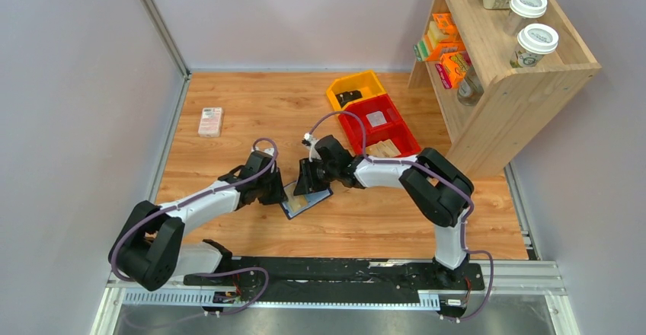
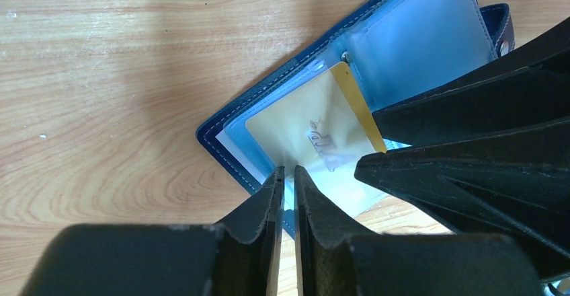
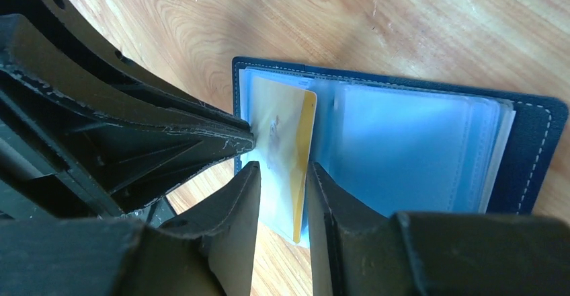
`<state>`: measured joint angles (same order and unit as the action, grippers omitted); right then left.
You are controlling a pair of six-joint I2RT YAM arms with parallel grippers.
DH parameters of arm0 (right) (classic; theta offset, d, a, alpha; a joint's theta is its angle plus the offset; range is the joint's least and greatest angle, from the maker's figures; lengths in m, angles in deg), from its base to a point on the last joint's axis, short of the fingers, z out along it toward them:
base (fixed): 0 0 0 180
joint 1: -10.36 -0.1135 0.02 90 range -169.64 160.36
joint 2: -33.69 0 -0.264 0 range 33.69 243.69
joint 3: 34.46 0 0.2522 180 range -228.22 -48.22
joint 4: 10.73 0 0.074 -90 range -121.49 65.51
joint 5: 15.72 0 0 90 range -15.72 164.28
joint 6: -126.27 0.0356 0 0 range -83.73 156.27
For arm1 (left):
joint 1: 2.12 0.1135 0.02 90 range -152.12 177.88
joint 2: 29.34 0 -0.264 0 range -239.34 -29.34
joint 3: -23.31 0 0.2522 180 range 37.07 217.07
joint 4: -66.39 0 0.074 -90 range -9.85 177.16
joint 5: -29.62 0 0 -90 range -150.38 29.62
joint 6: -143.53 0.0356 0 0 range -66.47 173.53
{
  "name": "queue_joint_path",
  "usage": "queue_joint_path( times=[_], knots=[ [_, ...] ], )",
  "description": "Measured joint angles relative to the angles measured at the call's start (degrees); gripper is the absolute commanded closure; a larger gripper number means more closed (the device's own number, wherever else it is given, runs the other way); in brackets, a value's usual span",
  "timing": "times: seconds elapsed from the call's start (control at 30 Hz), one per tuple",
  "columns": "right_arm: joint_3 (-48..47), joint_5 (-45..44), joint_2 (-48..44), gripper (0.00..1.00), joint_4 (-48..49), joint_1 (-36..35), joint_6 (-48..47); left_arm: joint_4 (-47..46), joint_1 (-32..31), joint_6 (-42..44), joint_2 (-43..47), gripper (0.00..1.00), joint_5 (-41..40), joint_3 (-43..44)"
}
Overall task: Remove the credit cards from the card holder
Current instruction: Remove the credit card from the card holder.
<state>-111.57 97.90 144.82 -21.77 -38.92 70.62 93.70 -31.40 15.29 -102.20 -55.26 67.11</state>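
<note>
wooden table (image 1: pixel 251 103), card holder (image 1: pixel 306 203), pink box (image 1: pixel 210 121)

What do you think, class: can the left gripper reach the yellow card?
Probably yes: the card holder lies open, the yellow card faces up and the left gripper sits at its edge; a clear pocket may cover it.

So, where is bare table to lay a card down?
Bare wood between the pink box and the yellow bin, and a near strip between the holder and the rail. Crowded round the holder and by the red bin and shelf.
</note>
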Motion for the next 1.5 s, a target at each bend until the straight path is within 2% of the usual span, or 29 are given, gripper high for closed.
queue_joint_path(
  times=[0.2, 0.47, 0.97, 1.37, 1.5],
  knots=[
    [1.64, 1.53, -1.22, 0.72, 2.01, 0.66, 0.46, 0.70, 0.00, 0.35, -1.11, 0.85, 0.13, 1.05],
    [5.51, 2.91, -5.01, 0.73, 4.94, 0.68, 2.19, 0.31, 0.00, 1.29, -1.73, 0.87, 0.31, 1.53],
    [6.93, 4.55, -4.35, 0.77, 10.03, 0.76, 7.67, 0.31, 0.00, 2.40, -1.88, 0.89, 0.17, 1.64],
    [2.75, 5.40, 0.13, 0.70, 6.10, 0.39, 9.22, 0.13, -1.05, 2.91, -1.86, 0.90, -1.01, 1.66],
    [2.64, 5.88, 0.24, 0.73, 6.23, 0.39, 9.62, 0.46, -1.40, 3.17, -1.95, 0.90, -1.60, 1.95]
  ],
)
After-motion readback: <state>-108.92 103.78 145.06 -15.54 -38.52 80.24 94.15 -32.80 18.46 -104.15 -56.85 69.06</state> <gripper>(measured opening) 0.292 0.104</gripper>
